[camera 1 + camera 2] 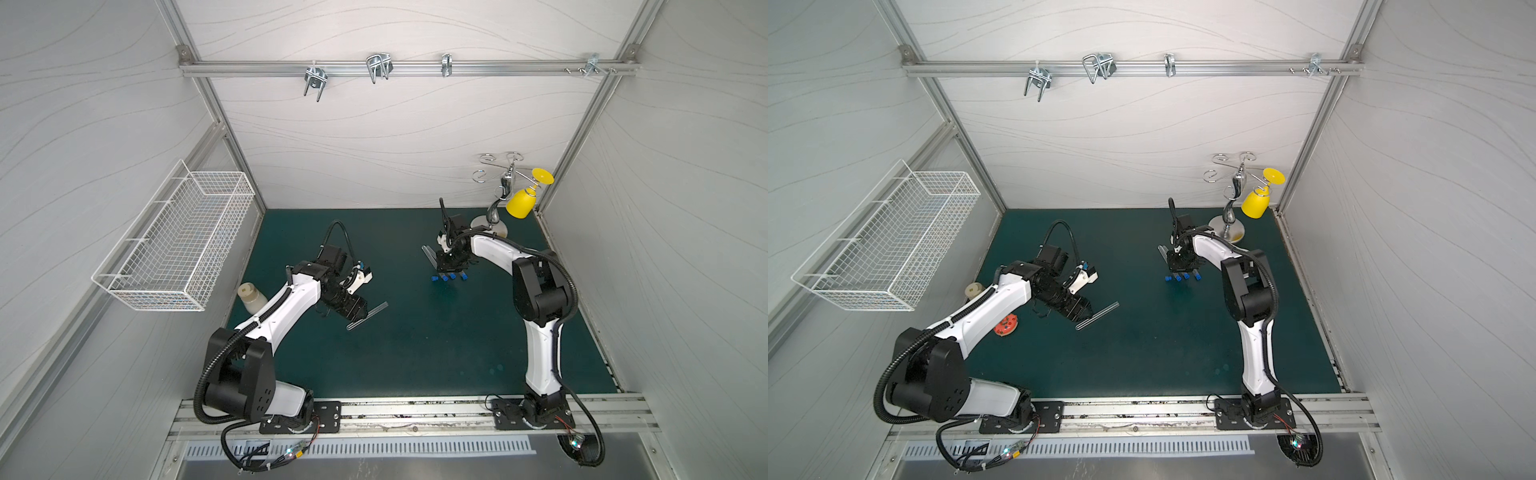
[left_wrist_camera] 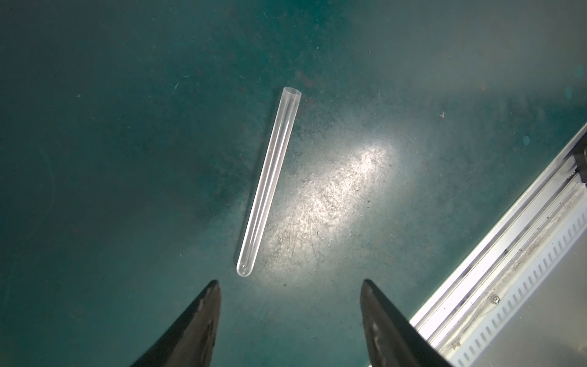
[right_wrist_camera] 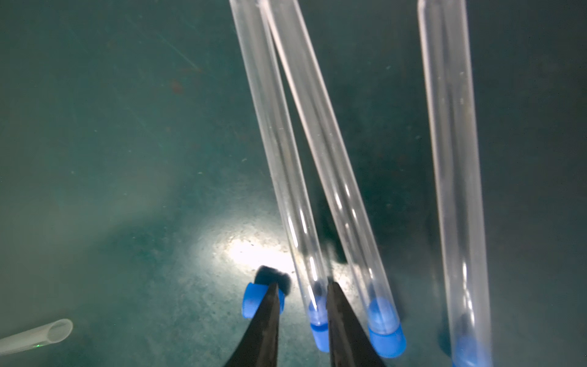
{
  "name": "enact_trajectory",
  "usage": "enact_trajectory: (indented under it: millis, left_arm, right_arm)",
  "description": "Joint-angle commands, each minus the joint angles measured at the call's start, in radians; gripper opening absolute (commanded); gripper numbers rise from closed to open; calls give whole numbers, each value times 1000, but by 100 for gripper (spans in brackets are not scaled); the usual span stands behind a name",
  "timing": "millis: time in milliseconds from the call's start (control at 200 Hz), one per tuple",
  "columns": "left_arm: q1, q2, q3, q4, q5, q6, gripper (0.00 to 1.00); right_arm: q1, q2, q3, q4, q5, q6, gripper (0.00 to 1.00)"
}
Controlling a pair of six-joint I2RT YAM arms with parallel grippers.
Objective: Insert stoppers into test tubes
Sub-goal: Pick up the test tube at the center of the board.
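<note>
Taking the back wall as twelve o'clock in both top views, the open tube (image 1: 368,316) is lying flat on the green counter (image 1: 415,357), at about eight o'clock from the middle. Its length is running from eight towards two o'clock. The left fingers (image 2: 190,327) are hanging just short of its rounded end, standing wide apart with nothing between them. In the left wrist view the tube's mouth is pointing away from them and is carrying no plug.

The right fingers (image 3: 263,324) are reaching down at about one o'clock from the middle, over a short row of four blue stoppers (image 1: 449,277). In the right wrist view three stoppered tubes (image 3: 324,143) are lying on the counter, each with a blue plug sitting in its mouth. Two are crowding together and touching along part of their length, and the third is lying apart.

The right fingers are standing narrow, with a slim gap showing. The plugged end of one tube is lying in that gap, but I cannot tell whether the fingers are pressing on it. The loose stopper (image 3: 249,302) is lying just outside one finger, partly hidden behind it.

A cream-capped bottle (image 1: 251,297) is standing at nine o'clock by the counter's edge. A chrome stand (image 1: 493,212) is carrying a yellow cup (image 1: 519,203) in the one o'clock corner.
</note>
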Motion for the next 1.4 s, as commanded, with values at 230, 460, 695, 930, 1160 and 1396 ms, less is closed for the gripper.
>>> enact_trajectory:
  millis: [230,460,695,930,1160,1396]
  left_arm:
    - [4,10,25,15,19,15,70]
    - [4,8,30,17,21,14,70]
    - [4,-8,60,6,49,11,71]
    - [6,-43,173,-11,99,-85,76]
    - [64,-101,257,-19,343,-229,77]
    - [70,-163,207,9,650,-223,75]
  right_arm:
    - [15,57,30,-45,33,-36,25]
    - [26,58,31,-50,59,-74,16]
    - [37,-61,5,-30,15,-123,13]
    - [61,-364,-216,108,-129,-266,13]
    - [151,-698,-513,288,-217,-586,12]
    - [243,-803,-604,298,-243,-772,12]
